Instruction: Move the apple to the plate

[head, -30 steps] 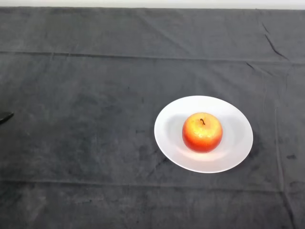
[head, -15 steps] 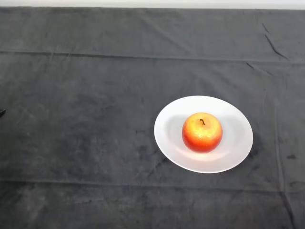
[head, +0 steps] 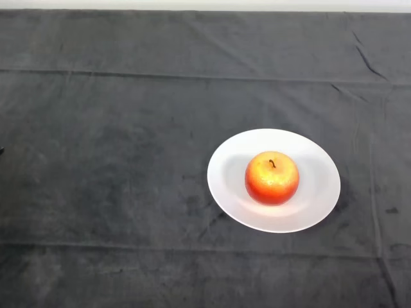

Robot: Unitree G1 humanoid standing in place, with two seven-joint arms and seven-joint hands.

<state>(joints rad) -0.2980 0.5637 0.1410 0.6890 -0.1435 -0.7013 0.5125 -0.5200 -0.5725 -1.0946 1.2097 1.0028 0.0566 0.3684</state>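
A red and yellow apple (head: 271, 178) stands upright, stem up, in the middle of a white plate (head: 318, 168). The plate lies on the dark cloth, right of centre. Only a tiny black sliver of my left hand (head: 1, 150) shows at the far left edge, far from the plate and the apple. Nothing touches the apple.
The table is covered by a dark grey cloth (head: 128, 128) with creases running across it. Its far edge runs along the top of the view, with a pale strip behind it.
My left hand has drawn back to the left, almost out of the view. The apple and the plate have not moved.
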